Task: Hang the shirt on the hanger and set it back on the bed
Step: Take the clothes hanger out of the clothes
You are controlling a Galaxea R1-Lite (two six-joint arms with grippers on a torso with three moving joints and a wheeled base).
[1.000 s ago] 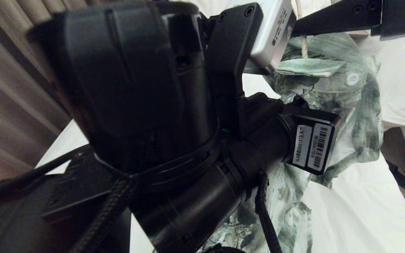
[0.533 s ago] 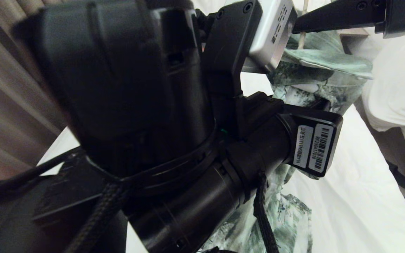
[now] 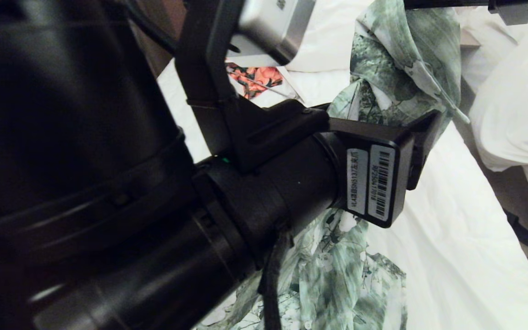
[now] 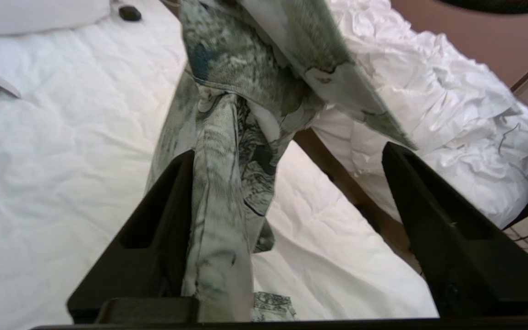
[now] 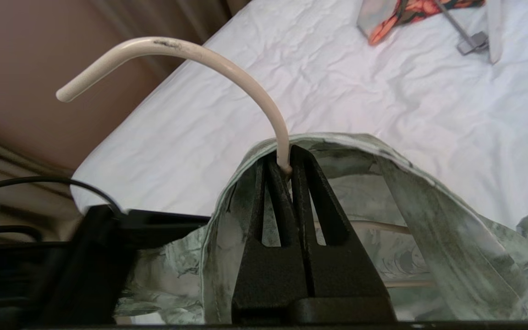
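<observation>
The pale green leafy shirt (image 3: 406,59) hangs from the cream hanger (image 5: 190,50) above the bed's white sheet (image 3: 452,256). My right gripper (image 5: 287,158) is shut on the hanger's stem just below the hook, inside the collar (image 5: 337,140). The hanger's lower bar (image 5: 369,227) shows behind the fingers. In the left wrist view my left gripper (image 4: 288,151) is open wide. A hanging strip of the shirt (image 4: 218,192) lies against one finger (image 4: 167,220); the other finger (image 4: 429,206) stands well apart from it. The left arm (image 3: 245,206) fills much of the head view.
An orange-and-black floral garment (image 3: 255,78) lies further up the bed, with a metal hanger part (image 5: 472,43) beside it. Another bed with rumpled white bedding (image 4: 452,114) stands across a narrow floor gap (image 4: 337,178). A curtain and brown wall (image 5: 39,55) lie beyond the bed's edge.
My left gripper has opened and let go of the shirt, and the left arm has swung closer to the head camera. The shirt now hangs narrower from the hanger.
</observation>
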